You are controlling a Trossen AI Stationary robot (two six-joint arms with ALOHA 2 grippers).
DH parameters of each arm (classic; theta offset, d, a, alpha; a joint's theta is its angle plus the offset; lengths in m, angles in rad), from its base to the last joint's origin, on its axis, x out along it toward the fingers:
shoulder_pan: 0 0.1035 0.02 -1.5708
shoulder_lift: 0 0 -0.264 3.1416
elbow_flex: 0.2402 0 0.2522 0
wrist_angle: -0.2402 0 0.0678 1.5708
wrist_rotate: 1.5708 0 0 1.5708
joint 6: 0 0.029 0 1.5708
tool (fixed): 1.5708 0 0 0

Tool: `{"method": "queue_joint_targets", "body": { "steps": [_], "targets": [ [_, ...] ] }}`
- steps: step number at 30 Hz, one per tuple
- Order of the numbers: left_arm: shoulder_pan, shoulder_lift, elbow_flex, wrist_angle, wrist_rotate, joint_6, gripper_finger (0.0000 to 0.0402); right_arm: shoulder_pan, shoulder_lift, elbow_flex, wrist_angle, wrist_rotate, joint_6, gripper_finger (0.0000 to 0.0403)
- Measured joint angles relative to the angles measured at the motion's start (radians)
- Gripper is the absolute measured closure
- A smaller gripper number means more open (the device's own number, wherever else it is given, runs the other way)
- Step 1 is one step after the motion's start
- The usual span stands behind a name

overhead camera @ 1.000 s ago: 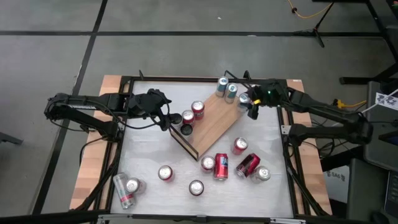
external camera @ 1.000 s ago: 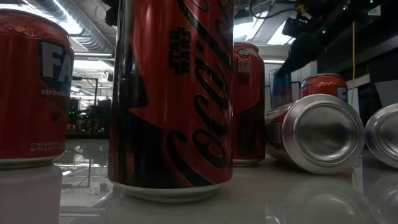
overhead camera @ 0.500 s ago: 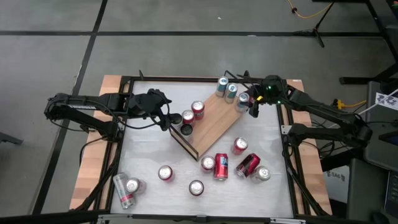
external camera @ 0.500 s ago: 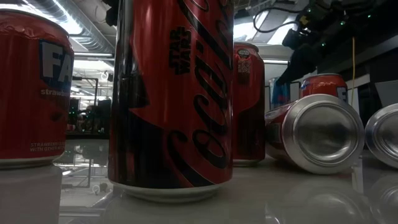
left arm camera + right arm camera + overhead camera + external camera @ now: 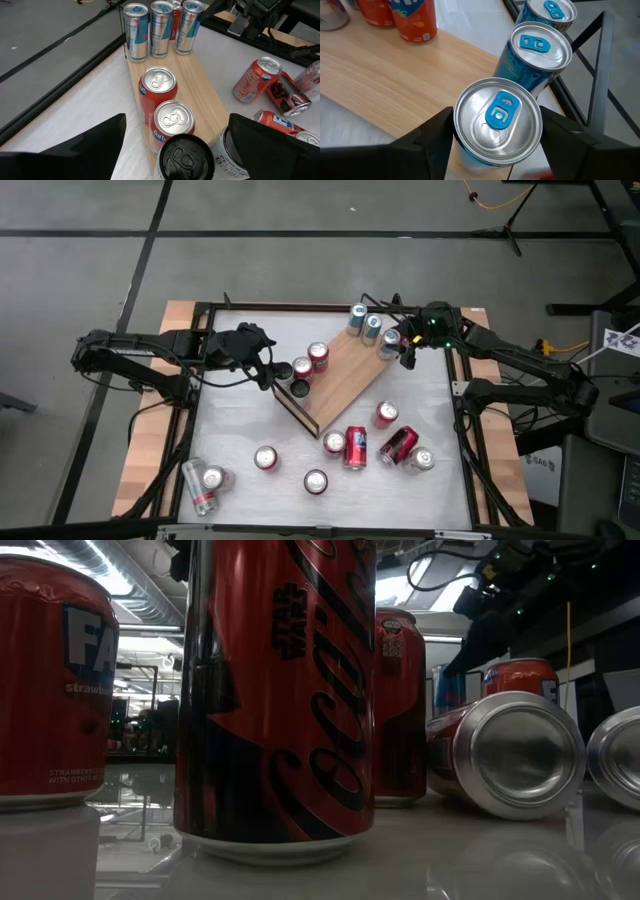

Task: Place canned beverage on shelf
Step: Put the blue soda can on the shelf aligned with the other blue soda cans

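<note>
Grey concrete floor is surrounding a white surface (image 5: 250, 430) framed in black, with wood strips along its two sides. At the left, the left claw (image 5: 268, 375) is hanging with its fingers spread wide, just beside the near-left end of the shelf (image 5: 345, 375) and holding nothing. Under it, a black-topped can (image 5: 185, 156) is standing at that end of the board, and two orange Fanta cans (image 5: 158, 88) are standing in a row behind it. The shelf itself is lying slantwise across the middle of the surface, a light wooden board with a thin black wire rail (image 5: 600, 60) at its far-right end. Three slim blue-and-silver cans (image 5: 161, 26) are standing together at that far end. The right claw (image 5: 404, 352) is reaching over the nearest of them, a silver-topped can (image 5: 496, 116), its two fingers (image 5: 432, 142) sitting on either side of the can's upper body; whether they are pressing it or have let go, I cannot tell. That can is standing upright on the edge of the board. Loose cans are waiting on the surface in front of the shelf: a red Coca-Cola can (image 5: 275, 690) is standing upright, another red can (image 5: 398, 446) is lying on its side to the right, and a silver one (image 5: 197, 486) is lying at the near-left corner.
</note>
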Motion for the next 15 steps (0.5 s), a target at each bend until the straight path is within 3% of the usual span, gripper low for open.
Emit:
{"method": "queue_joint_targets", "body": {
  "steps": [7, 15],
  "targets": [
    [0.000, 0.000, 0.000, 0.000, 0.000, 0.000, 0.0056, 0.001, 0.000, 0.000, 0.002, 0.071, -0.001, 0.0129],
    [0.000, 0.000, 0.000, 0.000, 0.000, 0.000, 0.0056, 0.001, 0.000, 0.000, 0.002, 0.069, -0.002, 0.0107]
  ]
}}
